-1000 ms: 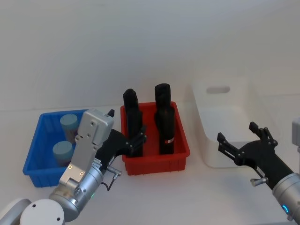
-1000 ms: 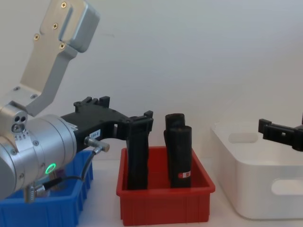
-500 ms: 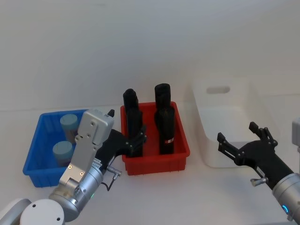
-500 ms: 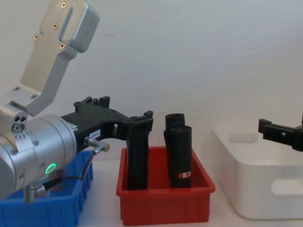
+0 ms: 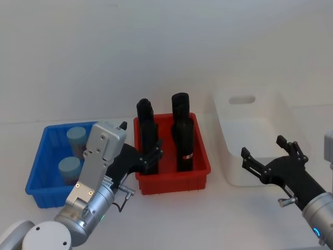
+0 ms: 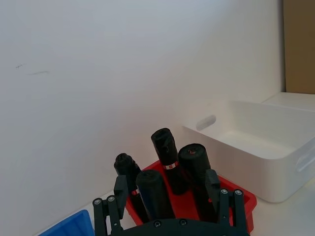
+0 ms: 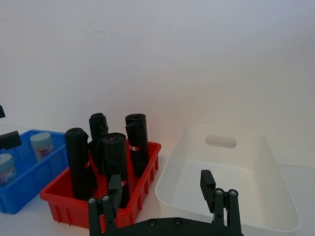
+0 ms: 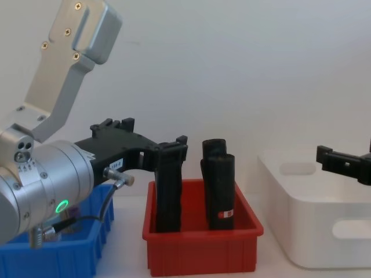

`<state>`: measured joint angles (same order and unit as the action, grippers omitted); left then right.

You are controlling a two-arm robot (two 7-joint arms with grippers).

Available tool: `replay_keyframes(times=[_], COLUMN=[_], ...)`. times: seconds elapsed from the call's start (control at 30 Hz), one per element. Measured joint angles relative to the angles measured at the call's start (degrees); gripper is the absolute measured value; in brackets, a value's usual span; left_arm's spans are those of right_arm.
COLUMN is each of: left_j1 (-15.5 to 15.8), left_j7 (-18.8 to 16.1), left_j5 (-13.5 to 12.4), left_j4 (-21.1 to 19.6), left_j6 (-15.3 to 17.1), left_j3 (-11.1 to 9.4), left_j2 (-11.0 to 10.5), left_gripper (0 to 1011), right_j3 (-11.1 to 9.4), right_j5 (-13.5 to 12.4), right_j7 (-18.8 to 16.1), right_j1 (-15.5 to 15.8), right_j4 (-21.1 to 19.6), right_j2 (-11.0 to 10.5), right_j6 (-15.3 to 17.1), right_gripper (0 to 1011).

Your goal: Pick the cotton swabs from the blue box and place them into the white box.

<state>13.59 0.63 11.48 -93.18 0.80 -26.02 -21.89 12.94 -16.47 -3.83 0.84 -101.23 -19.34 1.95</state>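
The left gripper (image 5: 141, 142), jaws spread and empty, hovers left of centre in the head view at the red bin (image 5: 173, 182), with the cotton swabs (image 5: 69, 167) (two upright tubs) further left in the blue box (image 5: 36, 174), far nearer it than the open right gripper (image 5: 264, 148).

You are looking at a bright blue box (image 5: 44, 199) with vertically ribbed sides, and cotton swabs (image 5: 69, 166) capped in pale blue; your right wrist view picks out a pink-purple label on one tub. The red bin (image 5: 174, 183) is a solid, saturated red, its rolled packs (image 5: 183, 138) black with small red-and-white labels. The white box (image 5: 229, 161) is plain glossy white, close in tone to the white wall (image 5: 156, 41) and table (image 5: 208, 219). Your left gripper (image 6: 166, 184) and right gripper (image 5: 263, 148) are black; the left arm casing (image 8: 46, 174) is silver-grey with a green lamp (image 8: 61, 204).
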Motion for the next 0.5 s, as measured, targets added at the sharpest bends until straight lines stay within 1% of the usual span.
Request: replay_keyframes(times=[0.5], left_j1=[0.0], left_j7=[0.0], left_j5=[0.0], left_j4=[0.0], left_j6=[0.0], left_j3=[0.0], left_j2=[0.0], left_gripper=[1003], right_j3=[0.0], right_j5=[0.0], right_j7=[0.0], right_j1=[0.0], right_j4=[0.0], right_j2=[0.0], right_j6=[0.0], right_gripper=[1001])
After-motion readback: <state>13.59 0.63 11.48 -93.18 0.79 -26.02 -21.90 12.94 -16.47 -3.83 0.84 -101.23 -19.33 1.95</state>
